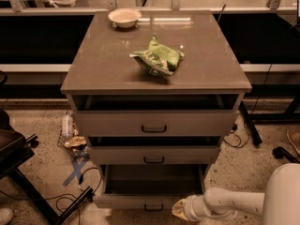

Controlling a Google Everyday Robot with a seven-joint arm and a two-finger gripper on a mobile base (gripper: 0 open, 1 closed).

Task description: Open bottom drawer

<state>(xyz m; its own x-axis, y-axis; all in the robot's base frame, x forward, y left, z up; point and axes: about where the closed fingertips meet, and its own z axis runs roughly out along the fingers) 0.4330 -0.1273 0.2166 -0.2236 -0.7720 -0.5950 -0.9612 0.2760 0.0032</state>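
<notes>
claw [180, 209] low at the front of the bottom drawer [123, 201], just right of its black handle [153, 207], grip cannot be told | bottom drawer stands far out, grey inside showing | middle drawer [187, 154] and top drawer [197, 123] slightly out | green bag [158, 60] mid-desk [93, 69] | white bowl [124, 18] at far edge

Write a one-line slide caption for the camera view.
Bottom drawer pulled out, robot hand at its front's right end; green snack bag and white bowl on the cabinet top.
</notes>
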